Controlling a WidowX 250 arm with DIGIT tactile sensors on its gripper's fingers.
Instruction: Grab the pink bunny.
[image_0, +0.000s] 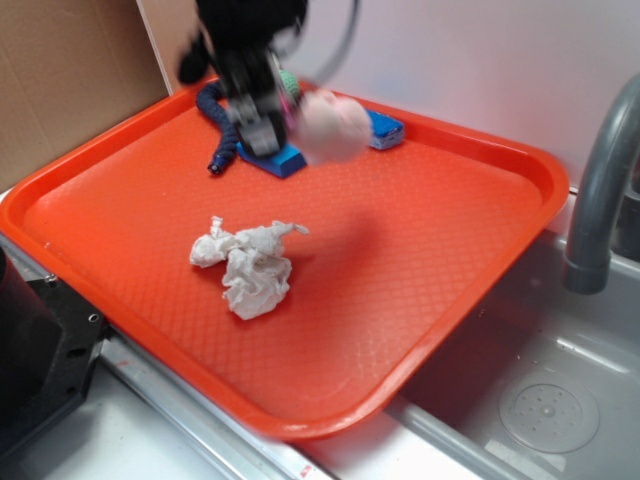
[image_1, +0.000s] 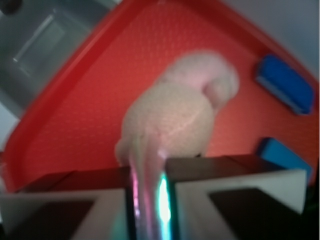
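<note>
A: Exterior view first. Where is the pink bunny (image_0: 332, 126)?

B: Over the far edge of the orange tray (image_0: 400, 260), blurred, hanging beside the claw (image_0: 272, 118). It looks lifted clear of the tray floor, with a faint shadow beneath it.

A: What else sits on the tray?

B: A crumpled white paper wad (image_0: 250, 265) near the tray's middle, two blue blocks (image_0: 283, 158) by the far rim, and a dark blue segmented toy (image_0: 222, 128) under the arm. A grey faucet (image_0: 600, 190) rises just off the tray's right side.

A: And the wrist view?

B: The claw (image_1: 149, 192) is pressed together on a thin strip of the pink bunny (image_1: 175, 117), an ear or limb perhaps; the body dangles below against the tray (image_1: 90, 100). The blue blocks (image_1: 285, 82) lie toward the tray's rim.

A: So how should this step go?

B: I judge the grip to be slim. It should keep its pressure, rise slowly and avoid swinging, since a jerk could pull that fuzzy strip free.
</note>
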